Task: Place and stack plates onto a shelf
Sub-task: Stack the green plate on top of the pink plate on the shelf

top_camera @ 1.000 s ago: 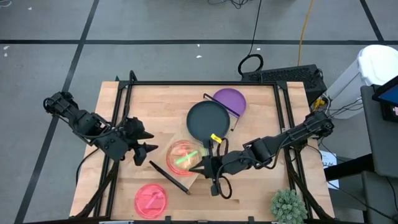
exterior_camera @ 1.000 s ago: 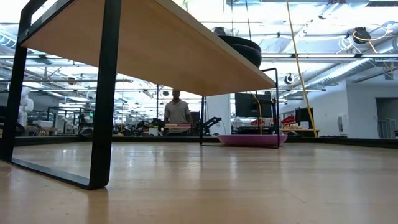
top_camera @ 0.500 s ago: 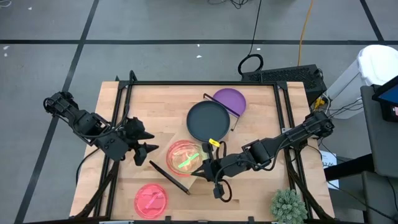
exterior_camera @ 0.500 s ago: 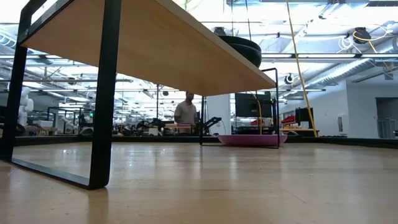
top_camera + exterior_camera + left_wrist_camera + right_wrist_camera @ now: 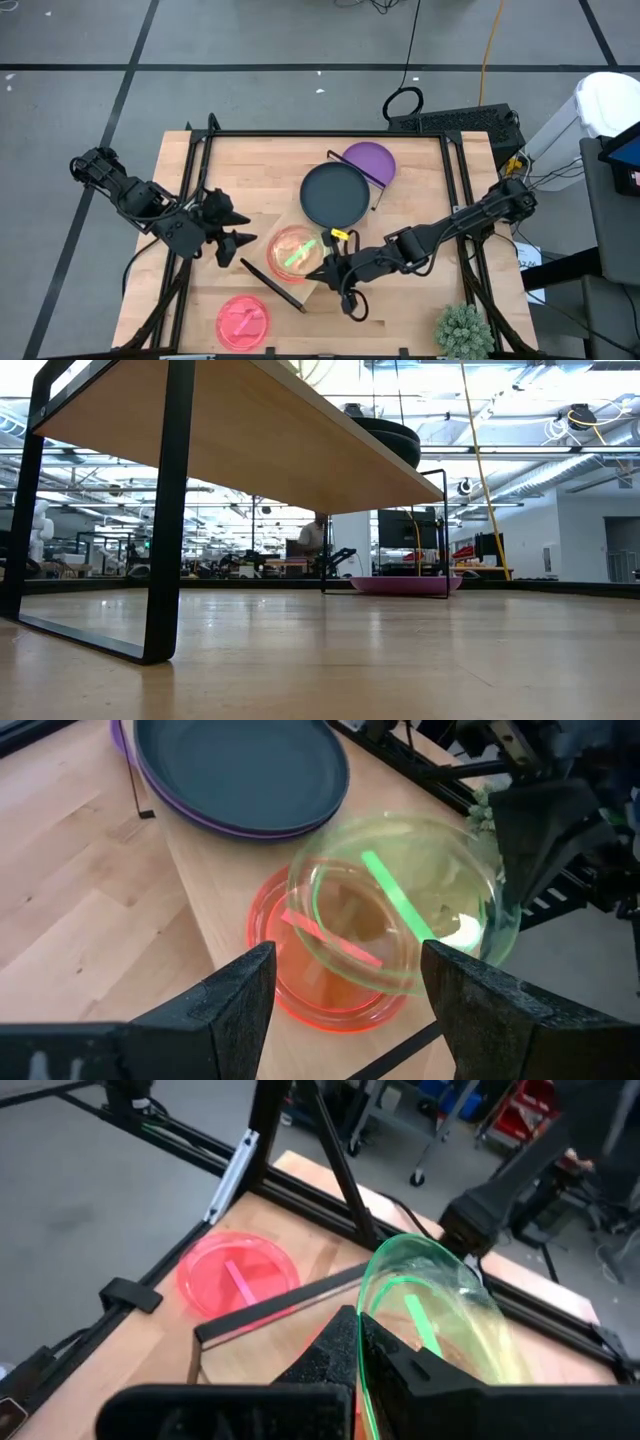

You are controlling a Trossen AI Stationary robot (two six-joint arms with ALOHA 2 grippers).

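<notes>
A: High view: right gripper (image 5: 325, 268) is pinched on the rim of the lime-green plate (image 5: 297, 252), holding it tilted over a pink plate (image 5: 285, 243) that sits on the shelf (image 5: 280, 215). Fingers pressed tight on the edge, confirmed in right wrist view (image 5: 440, 1320).

B: Left side?

A: Left gripper (image 5: 243, 248) hangs just beside the shelf's left edge, fingers spread wide, nothing between them. Its wrist view looks straight at the lime-green plate (image 5: 405, 905) overlapping the pink plate (image 5: 320, 970), green one raised on the far side.

B: Other plates?

A: Dark teal-black plate (image 5: 334, 194) is on the shelf, farther back. Left wrist view shows it stacked on a purple plate (image 5: 250, 825), only the purple rim peeking out. Another purple plate (image 5: 370, 160) is past the shelf's far end, on the table (image 5: 420, 190). Second pink plate (image 5: 243, 320) lies on the table near the front-left corner, close to the shelf.

B: Low view?

A: Underside of the shelf (image 5: 250, 440), black frame leg (image 5: 165, 510), dark plate (image 5: 385, 435) on top. Person (image 5: 315, 538) far off in the room.
</notes>
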